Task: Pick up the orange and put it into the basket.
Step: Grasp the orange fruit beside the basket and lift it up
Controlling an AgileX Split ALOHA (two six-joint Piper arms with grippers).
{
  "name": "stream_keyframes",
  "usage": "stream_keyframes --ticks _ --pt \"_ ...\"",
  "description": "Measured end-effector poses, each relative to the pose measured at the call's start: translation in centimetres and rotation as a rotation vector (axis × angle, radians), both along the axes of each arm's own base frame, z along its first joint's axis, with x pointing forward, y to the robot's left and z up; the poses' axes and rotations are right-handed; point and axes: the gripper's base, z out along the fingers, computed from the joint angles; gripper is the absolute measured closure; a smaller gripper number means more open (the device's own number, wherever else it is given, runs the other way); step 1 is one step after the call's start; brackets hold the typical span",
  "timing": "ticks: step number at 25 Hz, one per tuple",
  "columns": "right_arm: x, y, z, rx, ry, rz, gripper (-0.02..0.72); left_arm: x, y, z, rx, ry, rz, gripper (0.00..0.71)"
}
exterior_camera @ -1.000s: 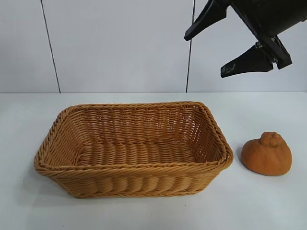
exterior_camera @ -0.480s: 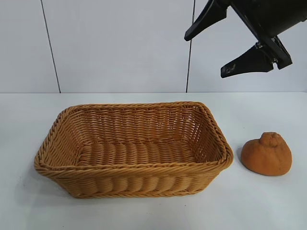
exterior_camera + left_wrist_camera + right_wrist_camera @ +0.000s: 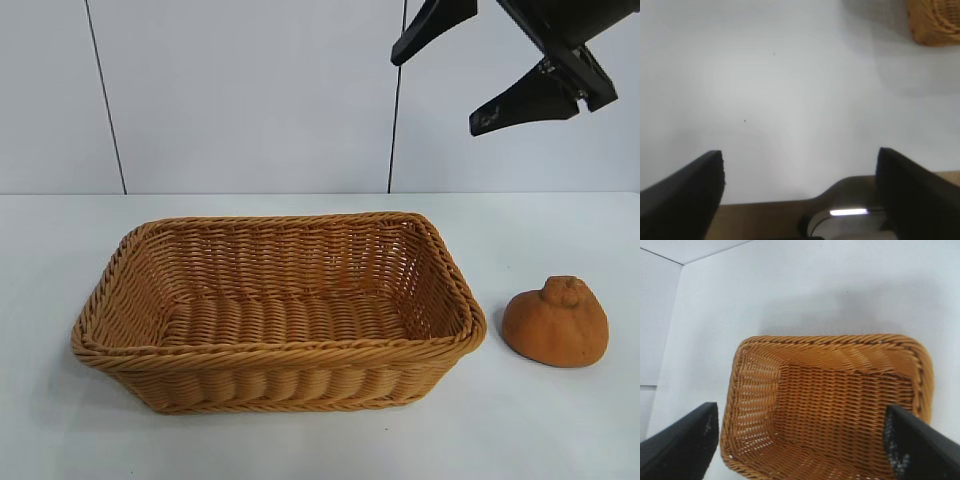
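The orange, dull orange-brown with a knob on top, sits on the white table just right of the basket and apart from it. The honey-tan wicker basket is empty. My right gripper hangs open and empty high above the basket's right end, up and to the left of the orange. In the right wrist view the basket lies below between the open fingers of the right gripper; the orange is out of that view. My left gripper is open and empty over bare table, with a basket corner far off.
A white panelled wall stands behind the table. The left wrist view shows the table's near edge and a brown surface beyond it, with a shiny rounded part.
My right gripper has risen slightly and shifted a little right, still open. The orange and the basket have not moved.
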Motion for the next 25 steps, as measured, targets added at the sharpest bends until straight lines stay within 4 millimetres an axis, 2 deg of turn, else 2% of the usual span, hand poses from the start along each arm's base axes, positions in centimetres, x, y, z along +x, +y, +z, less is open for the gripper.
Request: stream_keyframes --ticks 1,5,9,11,15,20,25 --pt "0.0 -0.6 0.1 -0.044 0.01 -0.02 0.094 0.0 0.0 0.0 0.0 0.0 0.0 0.119" --pt "0.3 -2.5 -0.2 -0.11 0.072 -0.077 0.094 -2.1 0.0 0.1 -0.003 -0.138 0.0 0.119" --pt "1.1 -3.9 -1.9 -0.11 0.159 -0.103 0.094 -2.6 0.0 0.1 -0.004 -0.164 0.0 0.119" --pt "1.5 -3.9 -3.2 -0.114 0.204 -0.091 0.094 -2.6 0.0 0.1 -0.004 -0.165 0.0 0.119" --pt "2.8 -3.6 -6.8 -0.113 0.303 -0.072 0.094 -2.6 0.0 0.0 -0.004 -0.164 0.0 0.119" --pt "4.6 -3.4 -12.2 -0.126 0.392 -0.07 0.094 -2.6 0.0 0.0 -0.004 -0.164 0.0 0.119" --pt "5.1 -3.3 -17.2 -0.142 0.514 -0.066 0.094 -2.6 0.0 0.0 -0.004 -0.164 0.0 0.119"
